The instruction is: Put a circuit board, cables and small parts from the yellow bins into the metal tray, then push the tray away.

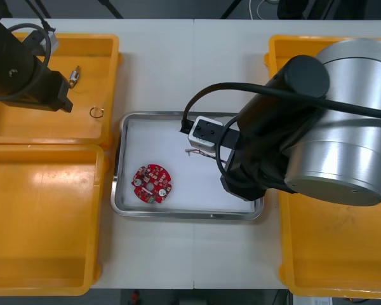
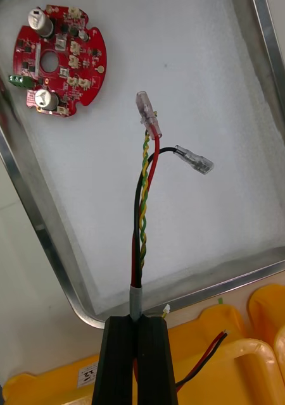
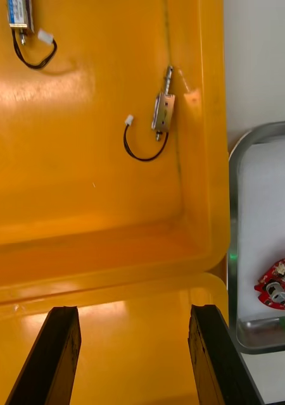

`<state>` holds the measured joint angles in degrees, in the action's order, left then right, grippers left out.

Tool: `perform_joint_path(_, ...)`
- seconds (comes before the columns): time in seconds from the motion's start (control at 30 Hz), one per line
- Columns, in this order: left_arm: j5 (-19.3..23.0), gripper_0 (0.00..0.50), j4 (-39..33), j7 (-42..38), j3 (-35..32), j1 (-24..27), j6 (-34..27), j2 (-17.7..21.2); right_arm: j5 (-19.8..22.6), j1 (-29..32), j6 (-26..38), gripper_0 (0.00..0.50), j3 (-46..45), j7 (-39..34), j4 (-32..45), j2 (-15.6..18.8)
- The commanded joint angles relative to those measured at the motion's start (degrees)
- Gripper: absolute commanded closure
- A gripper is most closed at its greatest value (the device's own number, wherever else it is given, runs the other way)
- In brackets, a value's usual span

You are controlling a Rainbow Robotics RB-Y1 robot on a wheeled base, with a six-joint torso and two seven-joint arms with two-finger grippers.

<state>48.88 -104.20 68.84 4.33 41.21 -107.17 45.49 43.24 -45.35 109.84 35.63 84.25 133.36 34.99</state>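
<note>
My right gripper (image 2: 140, 326) is shut on a red and yellow cable (image 2: 144, 209), whose free end with two clear connectors hangs over the white inside of the metal tray (image 2: 28, 183). A round red circuit board (image 2: 57, 60) lies flat in the tray beyond the cable; in the front view this circuit board (image 1: 152, 184) is at the tray's (image 1: 123, 127) near left. My right gripper (image 1: 197, 147) hovers above the tray's right side. My left gripper (image 3: 135, 354) is open over the left bins, with a small metal part (image 3: 163, 111) with a black wire lying farther off in the bin.
Yellow bins (image 1: 44, 216) flank the tray on both sides. The far left bin holds a small metal part (image 1: 74, 76) with a black wire loop. Another small metal part (image 3: 21, 16) lies deeper in that bin. My right arm covers much of the right bins (image 1: 317, 273).
</note>
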Motion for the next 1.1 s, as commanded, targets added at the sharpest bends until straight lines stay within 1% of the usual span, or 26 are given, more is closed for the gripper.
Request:
perform_joint_path(0.03,0.6,0.0,5.8,5.5,-1.2,6.4,2.9,2.3,-4.2,-3.2,-0.2,0.5,5.9,1.7,-2.6,-1.0)
perform_joint_path(0.13,0.3,0.0,9.9,8.4,-1.1,7.7,5.5,2.3,-7.5,-3.2,-1.8,0.5,8.7,2.5,-3.7,-1.0)
perform_joint_path(0.2,0.2,0.0,12.8,10.3,-0.6,8.5,7.2,2.3,-9.0,-3.2,-3.1,0.5,10.1,2.9,-4.6,-1.0)
perform_joint_path(0.3,-1.3,0.0,16.5,13.0,1.2,10.2,9.7,2.3,-10.4,-3.2,-5.7,0.5,11.9,3.5,-6.6,-1.3)
perform_joint_path(0.37,-2.0,0.0,18.5,14.5,2.4,11.0,11.7,2.3,-10.5,-3.2,-7.3,0.5,12.6,3.7,-8.3,-1.8)
perform_joint_path(0.43,-2.7,0.0,20.9,16.4,3.7,11.5,15.1,2.3,-10.5,-3.2,-9.3,0.5,13.3,4.1,-10.5,-2.4)
perform_joint_path(0.57,-3.0,0.0,24.6,19.4,4.8,12.1,20.3,2.0,-11.2,-3.2,-12.5,0.5,15.5,4.3,-13.4,-2.6)
perform_joint_path(0.67,-3.9,0.0,27.9,22.0,5.0,12.8,23.7,1.0,-11.9,-3.2,-15.8,0.5,18.0,3.9,-15.6,-2.6)
perform_joint_path(0.73,-5.6,0.0,30.4,24.1,4.9,13.6,25.3,-0.1,-11.9,-3.2,-17.3,0.5,18.9,4.1,-17.7,-3.0)
perform_joint_path(0.9,-6.2,0.0,36.6,27.9,4.9,15.7,29.5,-2.0,-9.7,-3.2,-18.4,0.5,19.1,4.8,-21.7,-4.6)
perform_joint_path(1.0,-6.3,0.0,39.9,28.7,5.0,16.6,32.6,-3.1,-9.5,-3.2,-18.3,0.5,19.2,4.8,-22.1,-4.8)
perform_joint_path(1.07,-6.4,0.0,41.5,28.9,4.9,16.9,34.4,-4.0,-9.7,-3.2,-18.3,0.312,19.1,4.9,-22.1,-4.6)
perform_joint_path(1.1,-6.7,0.0,42.2,28.9,4.9,17.1,35.6,-4.6,-9.7,-3.2,-18.4,0.141,19.2,4.9,-22.1,-4.5)
